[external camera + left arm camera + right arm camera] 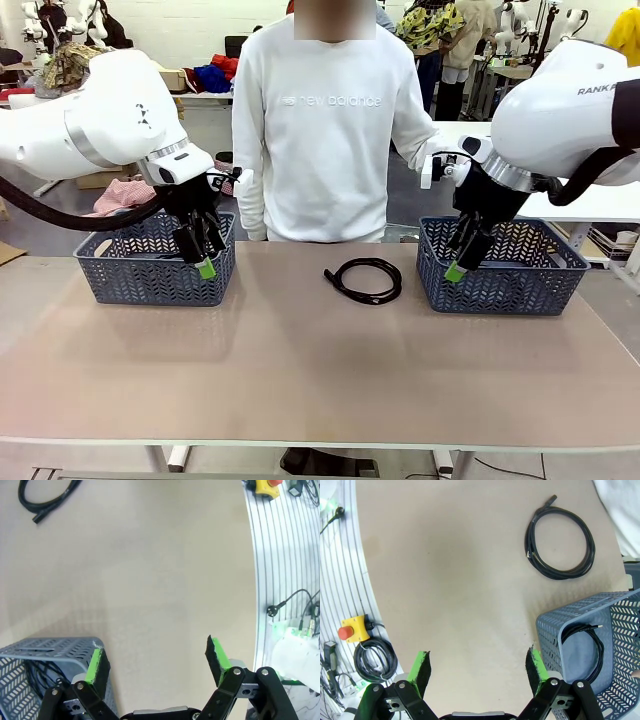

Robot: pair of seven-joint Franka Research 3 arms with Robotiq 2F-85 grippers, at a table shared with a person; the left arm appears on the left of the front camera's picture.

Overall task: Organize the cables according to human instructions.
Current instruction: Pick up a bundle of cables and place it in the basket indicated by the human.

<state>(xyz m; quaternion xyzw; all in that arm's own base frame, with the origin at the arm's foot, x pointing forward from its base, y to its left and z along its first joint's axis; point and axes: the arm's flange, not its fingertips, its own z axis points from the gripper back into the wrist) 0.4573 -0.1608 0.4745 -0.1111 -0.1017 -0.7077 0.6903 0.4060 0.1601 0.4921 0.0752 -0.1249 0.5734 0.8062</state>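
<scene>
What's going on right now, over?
Left gripper and right gripper open, empty. One cable loose on table between the baskets. Path clear.

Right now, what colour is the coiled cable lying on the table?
Black, shown best in the right wrist view: cable.
</scene>
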